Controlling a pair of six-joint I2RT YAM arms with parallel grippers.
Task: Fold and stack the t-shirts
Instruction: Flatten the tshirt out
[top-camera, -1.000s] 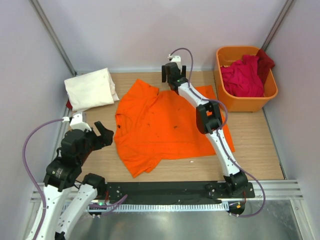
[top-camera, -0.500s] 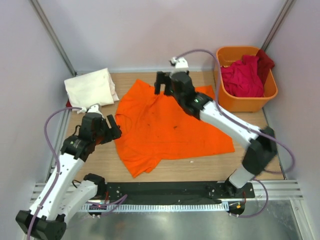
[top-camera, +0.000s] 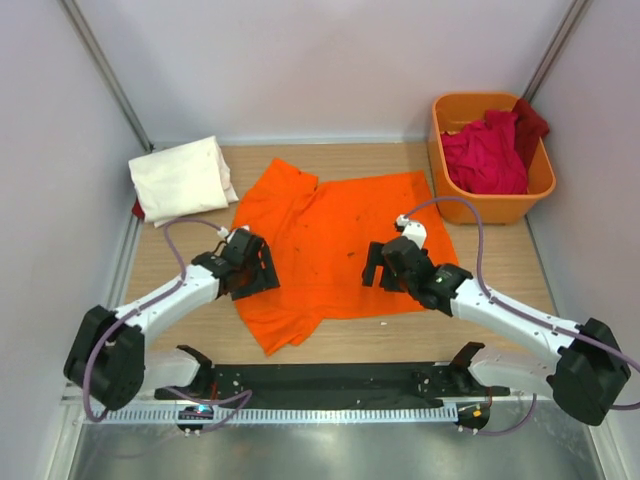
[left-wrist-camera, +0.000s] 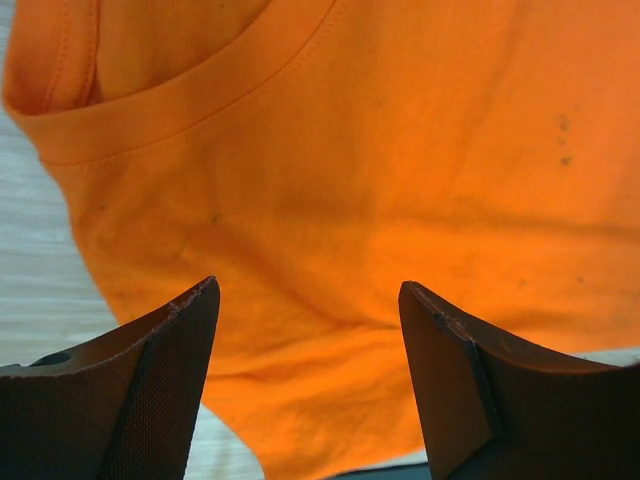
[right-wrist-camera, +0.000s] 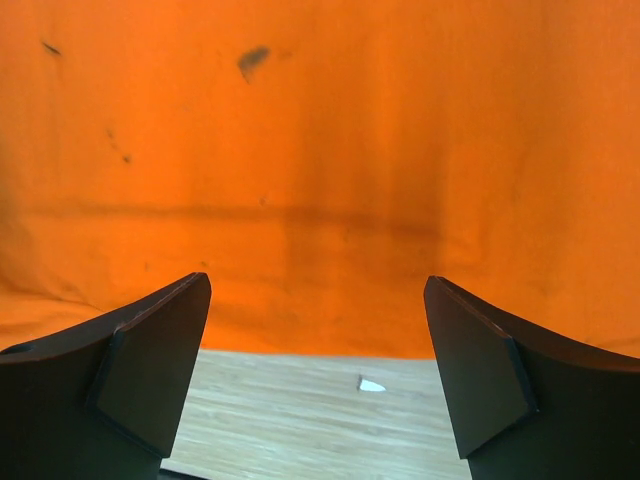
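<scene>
A bright orange t-shirt (top-camera: 330, 235) lies spread flat on the wooden table, collar to the left. My left gripper (top-camera: 262, 272) hovers open over its left part near the collar (left-wrist-camera: 190, 90), with only orange cloth (left-wrist-camera: 330, 200) below the empty jaws. Over the shirt's near hem (right-wrist-camera: 320, 345) my right gripper (top-camera: 375, 268) is open and holds nothing. A folded cream-white t-shirt (top-camera: 180, 178) sits at the far left. Crimson and dark red t-shirts (top-camera: 485, 150) are heaped in the tub.
The rigid orange plastic tub (top-camera: 492, 207) stands at the far right corner. A small white scrap (right-wrist-camera: 372, 385) lies on the bare wood (top-camera: 500, 270) just off the hem. Walls close the table on three sides, and a black rail (top-camera: 330, 380) runs along the near edge.
The right arm swung from the shirt's far edge back to its near hem. The left arm reached rightward onto the shirt's left part. The shirt itself lies as before.
</scene>
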